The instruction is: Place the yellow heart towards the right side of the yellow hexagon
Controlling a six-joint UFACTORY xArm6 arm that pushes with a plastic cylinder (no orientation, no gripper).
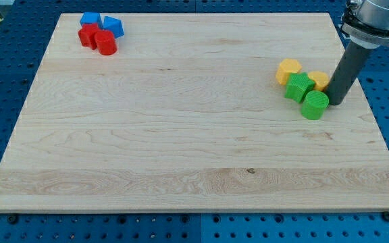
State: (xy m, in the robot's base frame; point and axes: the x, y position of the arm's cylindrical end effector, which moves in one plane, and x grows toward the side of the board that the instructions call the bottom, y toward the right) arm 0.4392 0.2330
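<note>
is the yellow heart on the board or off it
On. The yellow heart rests on the wooden board, between the green blocks and my tip.

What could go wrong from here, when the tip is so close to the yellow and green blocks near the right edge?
1. My tip stands right beside the green cylinder and a yellow block, partly hidden behind the rod. A push may drag the green star-shaped block along too.
2. The other yellow block touches this cluster, so it may shift as well.
3. The board's right edge is near; a block pushed rightward could slide off.
</note>
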